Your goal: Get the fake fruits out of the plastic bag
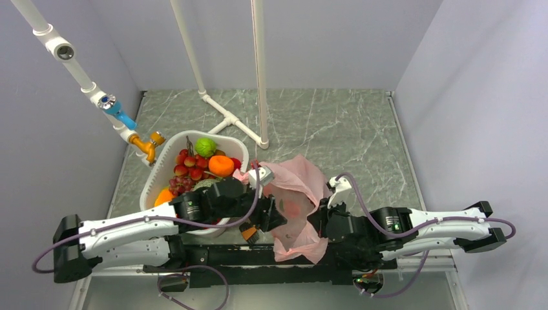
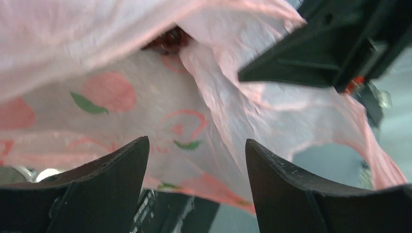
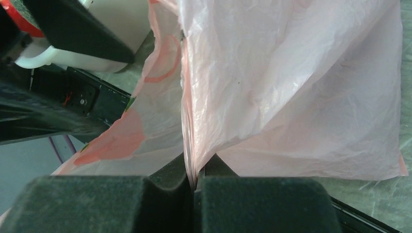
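Note:
The pink plastic bag lies crumpled between my two grippers near the table's front edge. My left gripper is open with its jaws wide apart at the bag's left side. In the left wrist view the bag's printed wall hangs just beyond the left gripper, and something dark red shows in a gap in the bag. My right gripper is shut on a fold of the bag; it also shows in the top view. A light green fruit and an orange fruit lie in the basket.
The white basket at the left holds small red fruits, purple grapes and a netted melon. White pipes stand at the back. A pipe with a blue and orange valve reaches over the basket. Walls close in left, right and back.

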Tool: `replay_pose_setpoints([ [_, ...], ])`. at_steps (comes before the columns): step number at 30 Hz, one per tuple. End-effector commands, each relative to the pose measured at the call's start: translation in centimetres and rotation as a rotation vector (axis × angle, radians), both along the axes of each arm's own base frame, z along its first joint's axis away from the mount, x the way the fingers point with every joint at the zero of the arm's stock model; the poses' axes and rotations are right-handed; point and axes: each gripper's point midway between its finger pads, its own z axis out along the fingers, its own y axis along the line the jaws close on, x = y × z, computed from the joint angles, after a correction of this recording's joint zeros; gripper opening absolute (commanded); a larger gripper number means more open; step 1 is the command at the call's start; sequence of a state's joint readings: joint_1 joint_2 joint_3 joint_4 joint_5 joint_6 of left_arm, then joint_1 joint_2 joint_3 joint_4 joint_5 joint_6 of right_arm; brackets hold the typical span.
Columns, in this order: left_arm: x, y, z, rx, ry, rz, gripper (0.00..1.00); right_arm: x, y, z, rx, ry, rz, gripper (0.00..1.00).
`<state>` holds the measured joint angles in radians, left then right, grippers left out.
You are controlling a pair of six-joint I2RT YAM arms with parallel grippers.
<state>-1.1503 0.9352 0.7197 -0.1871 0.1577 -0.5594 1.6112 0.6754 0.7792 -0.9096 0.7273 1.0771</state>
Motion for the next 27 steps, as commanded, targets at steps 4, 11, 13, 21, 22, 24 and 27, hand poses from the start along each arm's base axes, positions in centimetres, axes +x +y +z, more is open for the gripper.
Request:
replay_pose_setpoints([
  [4,4.8,-3.8,0.9,-0.015,-0.249,0.274,0.77,-0.1,0.6,1.0,0.08,0.015,-0.005,0.0],
  [11,7.2,-6.1,-3.1,0.129,-0.31,0.379,0.74,-0.1,-0.1,1.0,0.087,0.021,-0.015,0.0],
  [13,8.3,-6.2,-4.0,0.154,-0.333,0.43,0.76,-0.1,-0.3,0.9,0.09,0.027,-0.017,0.0],
  [21,11.5,-8.2,-6.0,0.245,-0.32,0.555,0.8,-0.2,-0.7,0.8,0.101,0.036,-0.017,0.0],
  [22,11.8,-8.4,-6.5,0.247,-0.303,0.561,0.78,-0.2,-0.7,0.8,0.1,0.037,-0.016,0.0],
  [24,12.6,-8.7,-7.1,0.244,-0.266,0.579,0.74,-0.2,-0.7,0.8,0.096,0.038,-0.015,0.0],
  [27,13.6,-8.9,-7.7,0.252,-0.264,0.607,0.74,-0.4,-0.8,0.8,0.09,0.043,-0.011,0.0],
])
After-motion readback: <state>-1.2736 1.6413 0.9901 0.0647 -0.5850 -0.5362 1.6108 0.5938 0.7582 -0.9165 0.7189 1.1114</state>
